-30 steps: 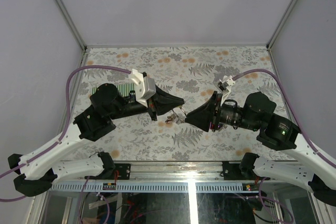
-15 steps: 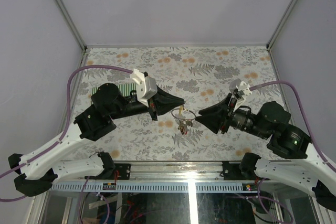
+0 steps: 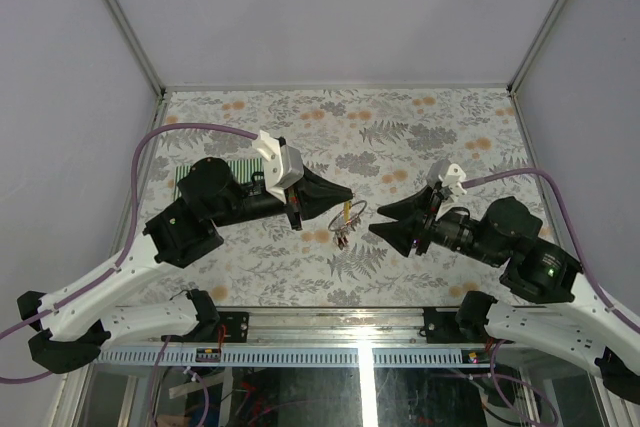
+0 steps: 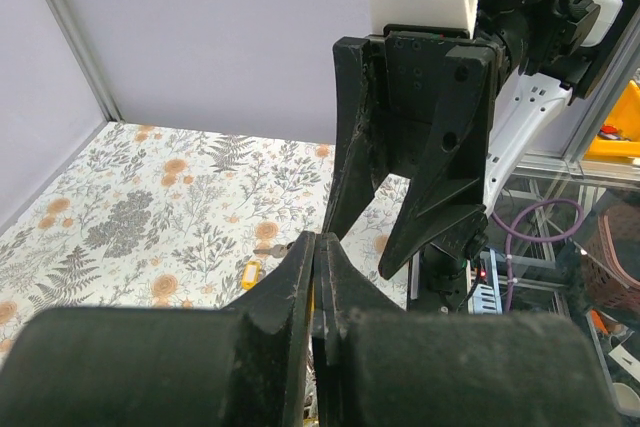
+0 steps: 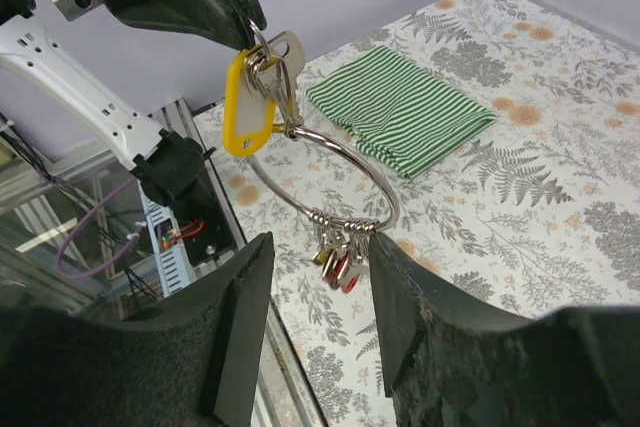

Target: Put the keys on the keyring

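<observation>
A green-and-white striped cloth (image 5: 400, 107) lies on the floral table (image 5: 540, 177), partly under the left arm. The left claw (image 4: 317, 245) is clenched on the small metal ring of the yellow-tagged silver key (image 5: 240, 102), whose long axis hangs vertical above the table. Below it dangles the thin silver wire keyring (image 5: 345, 152), tilted, with small red and yellow keys (image 5: 338, 259) bunched at its lowest point. The right claw (image 5: 318, 245) is released and empty, just beside the ring

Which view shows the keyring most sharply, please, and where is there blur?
Right wrist view: keyring crisp, evenly lit, right gripper's fingers blurred; left wrist view: left gripper's fingers soft in the foreground; top external view: sharp, but the ring looks tiny.
</observation>
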